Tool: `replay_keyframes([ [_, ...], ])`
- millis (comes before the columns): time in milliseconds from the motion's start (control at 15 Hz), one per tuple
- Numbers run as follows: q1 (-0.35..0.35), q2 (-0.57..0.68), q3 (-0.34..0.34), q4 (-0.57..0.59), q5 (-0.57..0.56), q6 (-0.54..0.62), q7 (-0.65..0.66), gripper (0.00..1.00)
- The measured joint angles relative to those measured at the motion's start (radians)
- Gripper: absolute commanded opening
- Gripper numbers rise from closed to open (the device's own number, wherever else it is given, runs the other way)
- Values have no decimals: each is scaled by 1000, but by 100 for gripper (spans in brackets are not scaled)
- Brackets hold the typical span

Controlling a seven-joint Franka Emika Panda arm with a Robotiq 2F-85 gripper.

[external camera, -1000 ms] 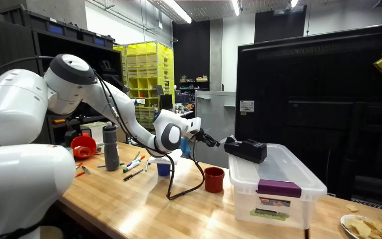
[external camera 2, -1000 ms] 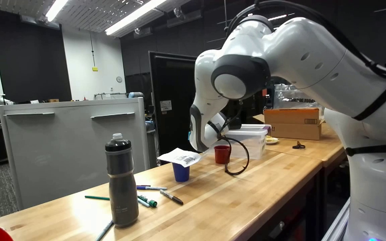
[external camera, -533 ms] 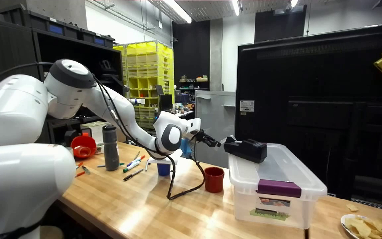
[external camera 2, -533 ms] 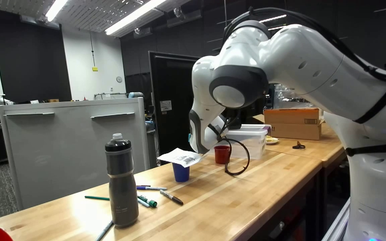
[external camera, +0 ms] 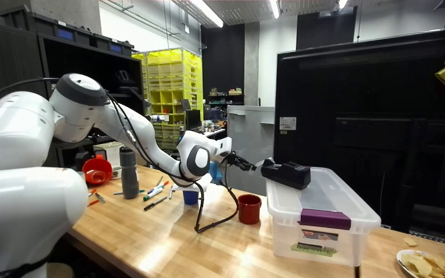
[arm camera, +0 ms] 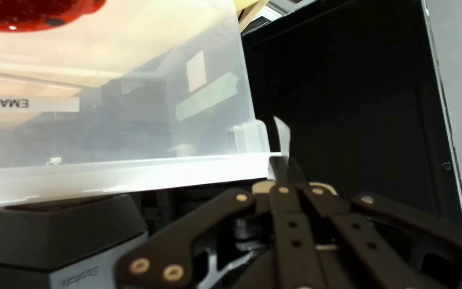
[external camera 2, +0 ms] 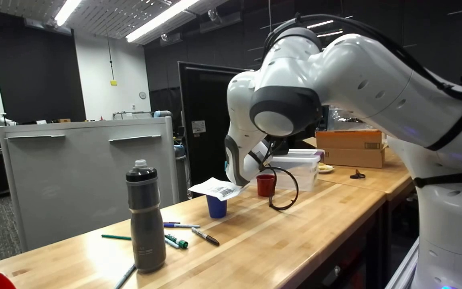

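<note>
Right now the black two-fingered pincer is pressed fully together, nipping a thin, translucent strip of tape that pokes out towards twelve o'clock in the wrist view! In an exterior view, the black plastic tape dispenser sits at three o'clock from it, atop the clear, purple-latched plastic box; the glossy red mug stands on the wooden desk at six o'clock.

A robotics lab is suggested by the arm, the stacked yellow bins, the wooden worktop and the strip lights.
</note>
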Motion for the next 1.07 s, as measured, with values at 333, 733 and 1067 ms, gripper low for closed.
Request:
replay_keyframes([
  [333,7,26,-2,5,11,-8,-4,0],
  [733,9,59,-5,19,30,-35,-4,0],
  [1067,9,84,-11,31,49,-68,-4,0],
])
